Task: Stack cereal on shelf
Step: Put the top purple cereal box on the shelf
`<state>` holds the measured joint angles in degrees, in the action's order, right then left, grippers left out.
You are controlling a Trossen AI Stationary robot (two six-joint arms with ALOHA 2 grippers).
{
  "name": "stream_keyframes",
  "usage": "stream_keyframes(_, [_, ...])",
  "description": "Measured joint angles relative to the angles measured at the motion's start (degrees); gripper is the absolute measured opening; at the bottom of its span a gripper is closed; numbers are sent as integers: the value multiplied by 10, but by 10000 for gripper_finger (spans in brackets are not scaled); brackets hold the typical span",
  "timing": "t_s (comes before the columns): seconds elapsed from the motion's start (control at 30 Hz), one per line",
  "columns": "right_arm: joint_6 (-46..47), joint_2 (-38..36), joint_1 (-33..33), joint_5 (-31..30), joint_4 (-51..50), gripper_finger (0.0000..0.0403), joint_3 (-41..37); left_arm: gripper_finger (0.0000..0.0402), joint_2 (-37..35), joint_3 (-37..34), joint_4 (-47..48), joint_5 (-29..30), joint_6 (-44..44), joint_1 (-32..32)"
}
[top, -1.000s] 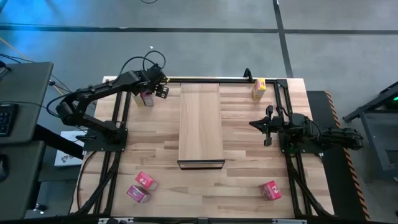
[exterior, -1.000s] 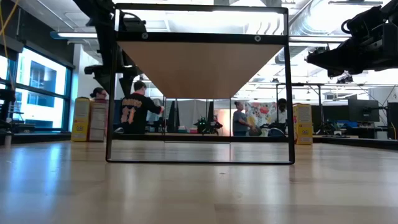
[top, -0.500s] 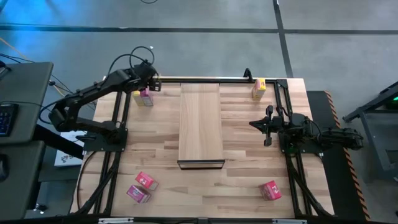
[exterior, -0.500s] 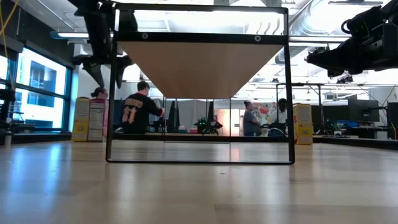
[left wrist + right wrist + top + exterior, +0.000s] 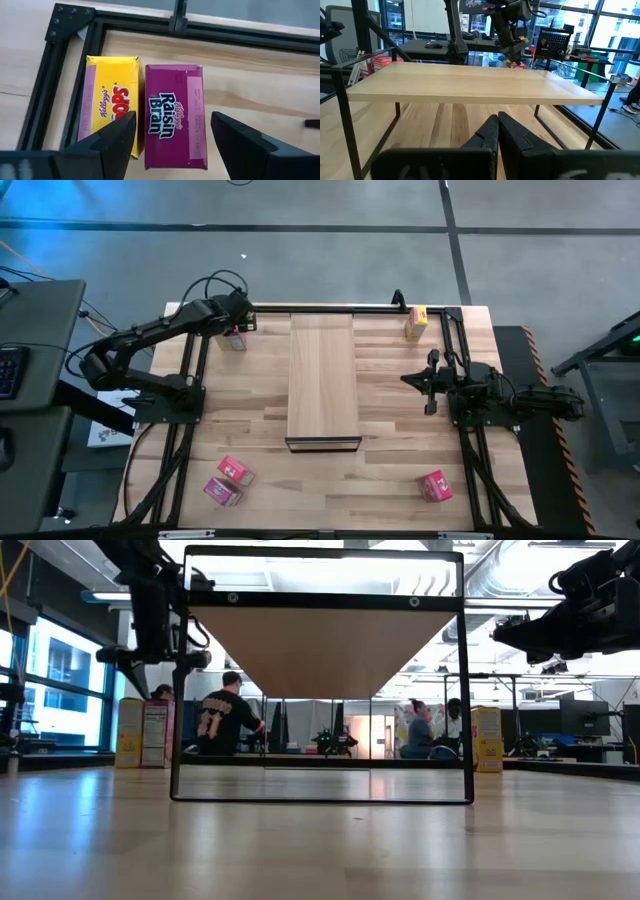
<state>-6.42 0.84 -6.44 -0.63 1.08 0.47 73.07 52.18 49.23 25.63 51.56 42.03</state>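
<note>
My left gripper [image 5: 172, 135] spread wide above the magenta Raisin Bran box [image 5: 175, 115], yellow box [image 5: 109, 104] touching beside it, both left of the shelf [image 5: 322, 375], my right gripper [image 5: 497, 131] pressed together right of the shelf

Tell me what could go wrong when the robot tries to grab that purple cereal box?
The left tool is open over the Raisin Bran box, but the yellow cereal box sits tight against it. One finger hangs over the yellow box, so it might land on top, knock it over, or pinch both boxes together. The black frame runs close beside them, so a shoved box could jam against it.
</note>
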Motion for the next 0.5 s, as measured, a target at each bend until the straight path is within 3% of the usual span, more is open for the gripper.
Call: stream_keyframes(0.5, [0,0,0,0,0,0,0,252,6,-4,-28,43,-19,-11])
